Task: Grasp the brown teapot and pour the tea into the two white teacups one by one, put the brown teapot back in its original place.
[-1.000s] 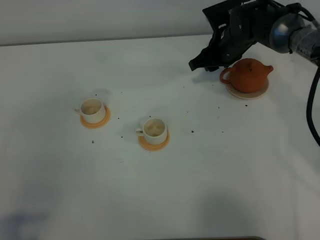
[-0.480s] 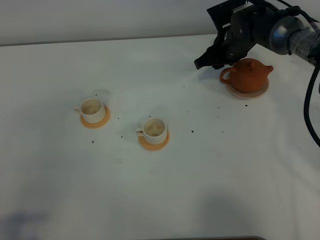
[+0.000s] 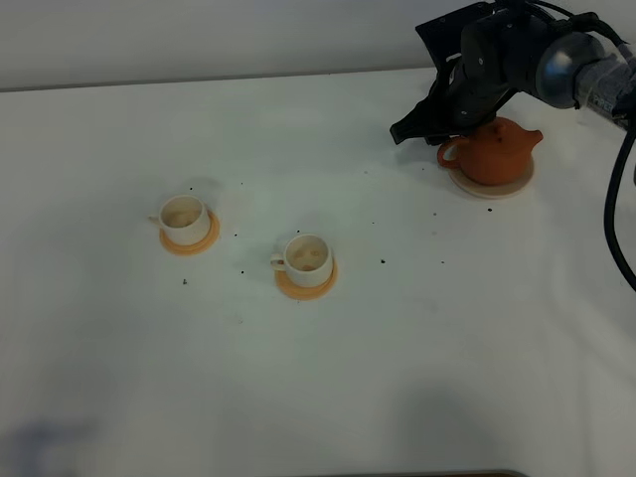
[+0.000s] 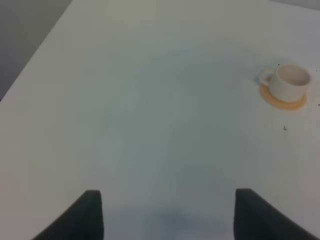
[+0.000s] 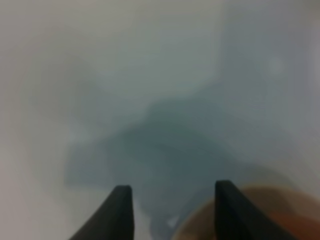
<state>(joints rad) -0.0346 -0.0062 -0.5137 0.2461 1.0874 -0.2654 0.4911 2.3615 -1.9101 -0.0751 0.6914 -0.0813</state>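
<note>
Teapot: the brown teapot point(image 3: 494, 151) sat on its pale saucer point(image 3: 492, 188), far right on the counter point(image 3: 447, 348) — handle point(image 3: 447, 152) toward the cups.
Right pincer point(image 5: 172, 186): I saw the fingers apart, gripping nothing, just beside that handle.
Left pincer point(image 4: 167, 192): apart, over the counter.
Cups: one white teacup point(image 3: 184, 216) and a second teacup point(image 3: 306, 256) on orange coasters point(image 3: 189, 244), well apart from the teapot — dark specks point(image 3: 383, 261) between.

Lab-style test bench: bare white tabletop point(image 3: 298, 397), plain grey wall point(image 3: 199, 40).
</note>
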